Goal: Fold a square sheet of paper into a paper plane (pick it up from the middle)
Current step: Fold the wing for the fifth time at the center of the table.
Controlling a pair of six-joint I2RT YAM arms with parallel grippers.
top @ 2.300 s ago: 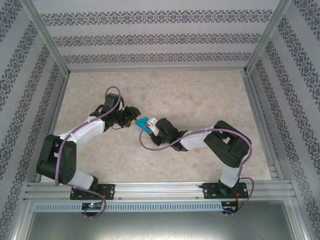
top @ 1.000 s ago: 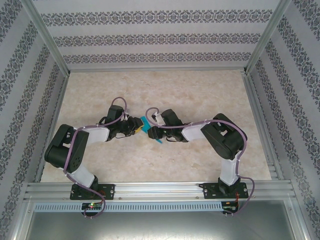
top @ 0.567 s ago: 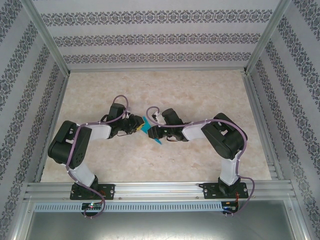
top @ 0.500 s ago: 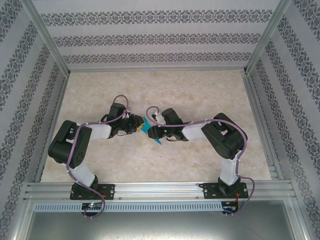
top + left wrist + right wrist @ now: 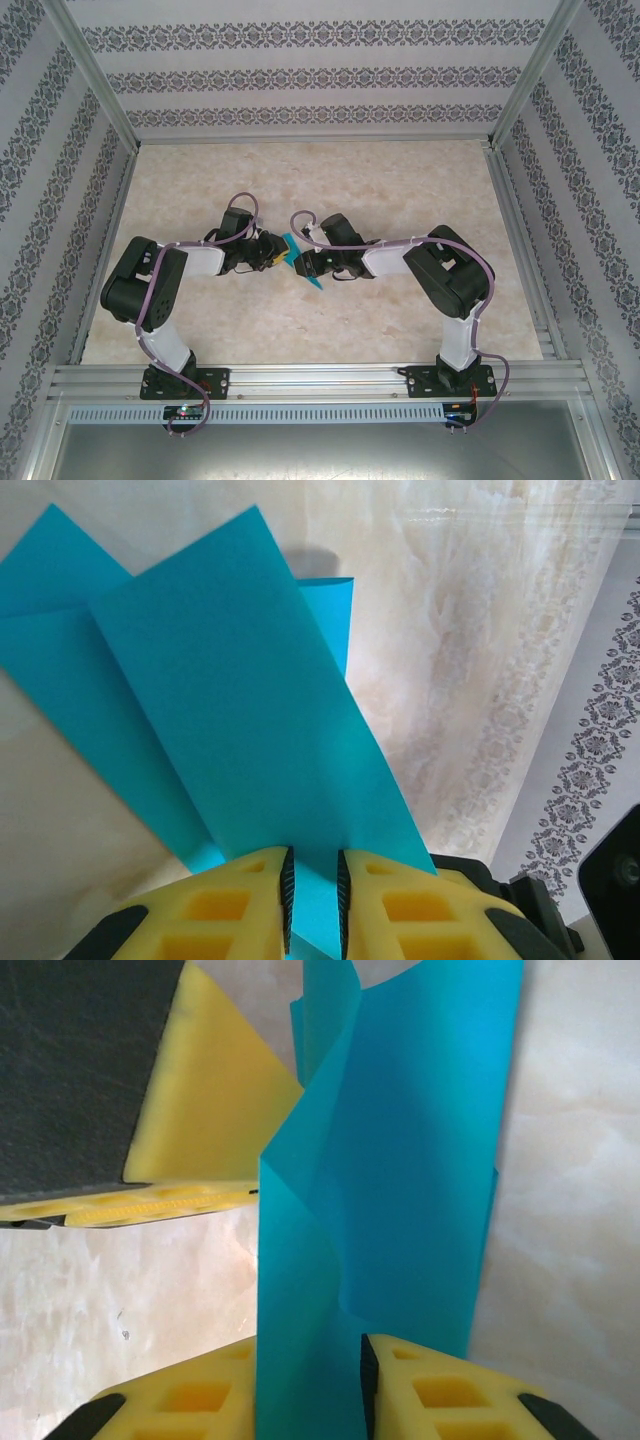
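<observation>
The teal-blue sheet of paper [image 5: 290, 247] hangs just above the table's middle, folded into the long layered flaps of a paper plane, with a pointed tip [image 5: 315, 283] towards the near side. My left gripper [image 5: 275, 252] comes in from the left. In the left wrist view it [image 5: 313, 900] is part open around the paper [image 5: 230, 700], whose flaps fan out beyond the yellow fingers [image 5: 235, 900]. My right gripper [image 5: 303, 262] faces it from the right and is closing on the paper's [image 5: 400, 1160] other end [image 5: 308, 1352]. The left gripper's yellow finger [image 5: 215, 1090] lies close beside the paper there.
The marbled tabletop [image 5: 400, 180] spreads wide on all sides of the two grippers. Patterned walls and aluminium posts [image 5: 95, 80] box it in, and a metal rail [image 5: 320, 378] carrying both arm bases runs along the near edge.
The left arm's elbow has drawn in towards the middle and its jaws have narrowed onto the paper. The right gripper and the paper have hardly shifted.
</observation>
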